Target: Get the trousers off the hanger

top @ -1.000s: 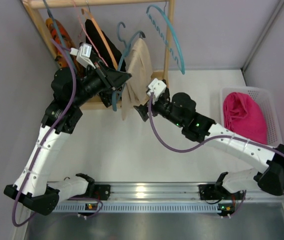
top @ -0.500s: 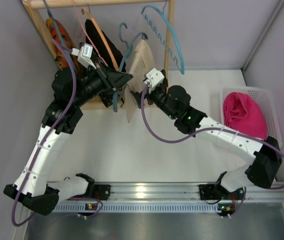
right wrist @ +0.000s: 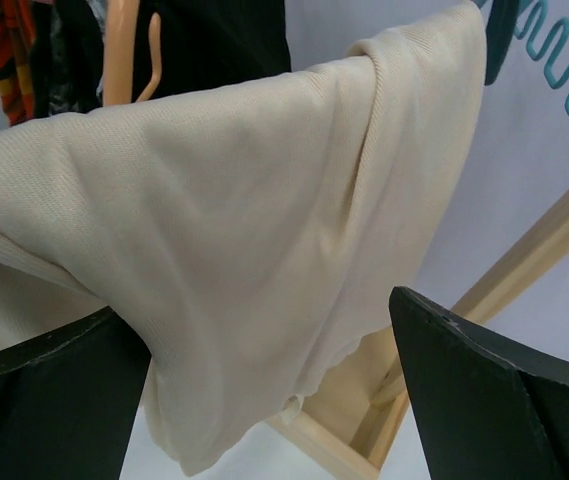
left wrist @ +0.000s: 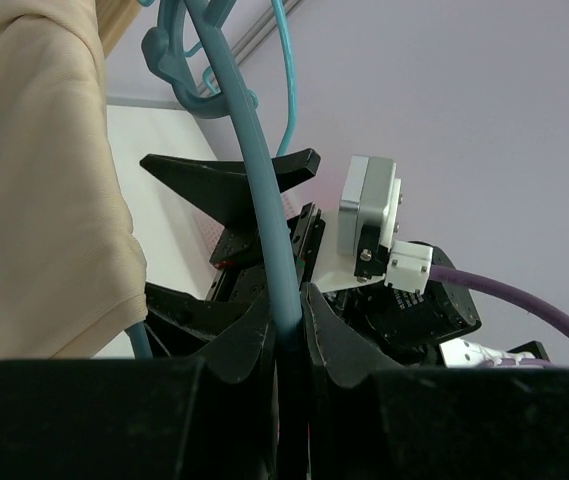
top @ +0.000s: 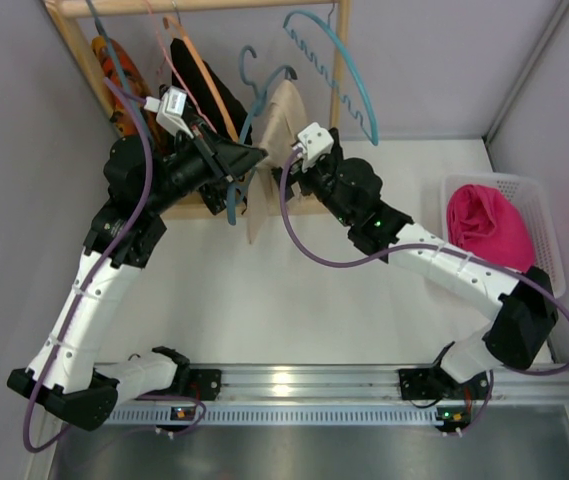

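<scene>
While the left tool (left wrist: 286,322) is clamped shut on the blue hanger (left wrist: 254,170), the right tool (right wrist: 264,360) stands wide open, the beige trousers (right wrist: 214,220) draped over that hanger straight ahead of it, their length hanging downward; this tool looks better placed to pull them off.

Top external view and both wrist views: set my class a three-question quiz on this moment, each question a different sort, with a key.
1. True or false: the left pincer is shut on the teal hanger.
2. Facing the beige trousers, the right pincer is: A) open; B) shut on them; C) shut on the rack.
3. Fill in: the white basket holds a ___ cloth.
Key: 1 true; 2 A; 3 pink.
</scene>
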`<act>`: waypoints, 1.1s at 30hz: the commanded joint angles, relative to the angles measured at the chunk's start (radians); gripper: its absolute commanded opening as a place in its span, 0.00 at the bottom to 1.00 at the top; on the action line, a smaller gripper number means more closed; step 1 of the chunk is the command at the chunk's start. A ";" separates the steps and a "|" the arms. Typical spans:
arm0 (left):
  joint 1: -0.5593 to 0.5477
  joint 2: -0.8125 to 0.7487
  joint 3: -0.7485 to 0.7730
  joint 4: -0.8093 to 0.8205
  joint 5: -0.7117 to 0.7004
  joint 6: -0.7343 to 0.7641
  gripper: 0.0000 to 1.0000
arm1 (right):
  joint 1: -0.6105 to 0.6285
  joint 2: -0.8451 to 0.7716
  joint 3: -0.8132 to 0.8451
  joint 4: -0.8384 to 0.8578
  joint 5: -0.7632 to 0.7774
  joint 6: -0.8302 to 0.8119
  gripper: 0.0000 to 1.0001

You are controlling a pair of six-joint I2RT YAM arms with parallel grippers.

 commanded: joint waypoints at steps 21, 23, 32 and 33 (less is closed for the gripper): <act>-0.009 -0.026 0.031 0.192 0.023 -0.006 0.00 | -0.115 0.040 0.094 -0.020 -0.152 0.009 0.60; -0.009 -0.025 0.030 0.192 0.024 -0.008 0.00 | -0.126 0.024 0.082 -0.026 -0.187 -0.012 0.56; -0.009 -0.014 0.030 0.198 0.034 -0.012 0.00 | -0.142 -0.010 0.039 -0.081 -0.403 -0.080 0.74; -0.009 -0.013 0.032 0.198 0.035 -0.012 0.00 | -0.142 -0.010 0.036 -0.084 -0.411 -0.086 0.74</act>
